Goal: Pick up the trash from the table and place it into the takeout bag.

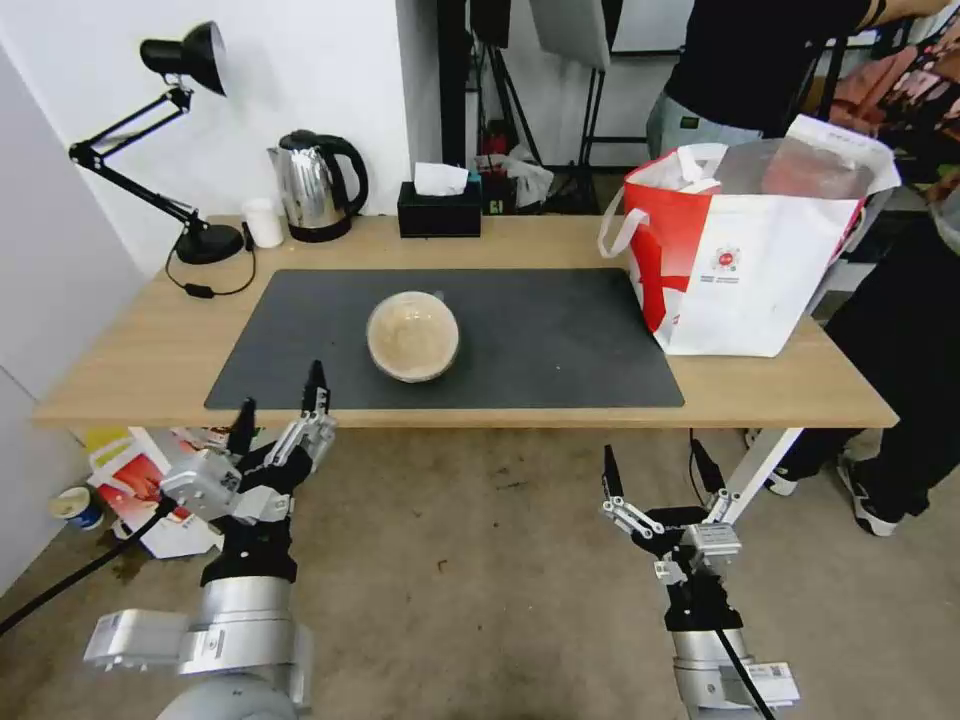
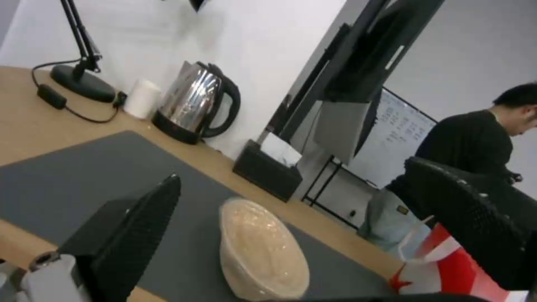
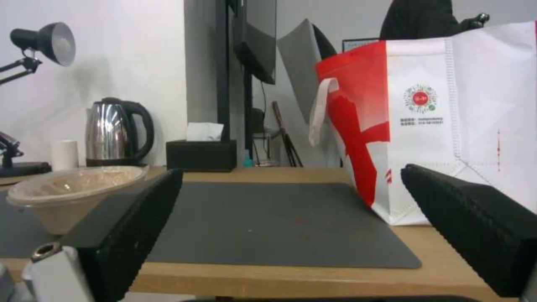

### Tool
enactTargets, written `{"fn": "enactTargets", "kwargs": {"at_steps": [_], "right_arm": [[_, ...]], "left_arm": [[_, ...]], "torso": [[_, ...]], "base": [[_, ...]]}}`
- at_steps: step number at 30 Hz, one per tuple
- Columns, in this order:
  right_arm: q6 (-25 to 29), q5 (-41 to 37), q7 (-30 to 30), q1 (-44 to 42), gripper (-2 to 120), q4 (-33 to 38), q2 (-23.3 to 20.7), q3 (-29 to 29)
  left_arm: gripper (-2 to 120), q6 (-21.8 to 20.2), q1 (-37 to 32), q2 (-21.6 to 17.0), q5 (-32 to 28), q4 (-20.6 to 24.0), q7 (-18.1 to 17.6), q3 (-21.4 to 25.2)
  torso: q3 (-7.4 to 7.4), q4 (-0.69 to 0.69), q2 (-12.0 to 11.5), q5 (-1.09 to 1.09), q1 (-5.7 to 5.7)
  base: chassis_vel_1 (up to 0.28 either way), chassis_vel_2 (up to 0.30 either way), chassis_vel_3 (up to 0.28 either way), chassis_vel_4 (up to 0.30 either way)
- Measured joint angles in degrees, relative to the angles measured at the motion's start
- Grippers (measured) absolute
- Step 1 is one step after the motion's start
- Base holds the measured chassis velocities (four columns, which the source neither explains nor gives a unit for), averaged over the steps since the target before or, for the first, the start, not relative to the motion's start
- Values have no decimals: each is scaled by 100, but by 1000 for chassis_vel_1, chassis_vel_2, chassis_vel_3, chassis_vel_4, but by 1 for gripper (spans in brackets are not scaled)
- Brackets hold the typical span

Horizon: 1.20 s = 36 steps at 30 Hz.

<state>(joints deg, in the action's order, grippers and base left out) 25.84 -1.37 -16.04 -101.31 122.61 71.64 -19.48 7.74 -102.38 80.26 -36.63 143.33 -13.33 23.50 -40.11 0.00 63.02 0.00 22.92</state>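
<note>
Just ahead of both wide-open, empty pincers (image 1: 281,401) (image 1: 658,464), domed bowl (image 1: 412,336) mid-mat (image 1: 300,340), takeout bag (image 1: 740,255) rightward.

One bowl (image 1: 412,336) (domed), one bag (image 1: 745,262)

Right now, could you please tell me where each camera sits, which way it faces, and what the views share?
Head view: high, looking down at the table; both arms show, left end effector and right end effector open before its near edge.
Left wrist view: low at the near edge, facing across the domed bowl; its own fingers show.
Right wrist view: just above table level, facing the takeout bag; own fingers show.
Shared: bowl, bag, kettle.
</note>
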Motion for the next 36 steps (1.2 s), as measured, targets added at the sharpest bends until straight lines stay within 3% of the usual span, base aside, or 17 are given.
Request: {"fn": "enactTargets", "kwargs": {"at_steps": [6, 10, 31, 36], "right_arm": [[0, 0, 0, 0, 100, 0, 0, 0], [0, 0, 0, 0, 100, 0, 0, 0], [0, 0, 0, 0, 100, 0, 0, 0], [0, 0, 0, 0, 100, 0, 0, 0]], "left_arm": [[100, -16, 9, -9, -42, 0, -6, 4], [100, -115, 116, -100, -378, 0, -87, 40], [100, -1060, 1222, -995, -3668, 0, -905, 419], [100, -1161, 1390, -1109, -4048, -19, -1086, 523]], "torso": [[0, 0, 0, 0, 0], [0, 0, 0, 1, 0], [0, 0, 0, 0, 0], [0, 1, 0, 1, 0]], "base": [[0, 0, 0, 0], [0, 0, 0, 0], [0, 0, 0, 0], [0, 0, 0, 0]]}}
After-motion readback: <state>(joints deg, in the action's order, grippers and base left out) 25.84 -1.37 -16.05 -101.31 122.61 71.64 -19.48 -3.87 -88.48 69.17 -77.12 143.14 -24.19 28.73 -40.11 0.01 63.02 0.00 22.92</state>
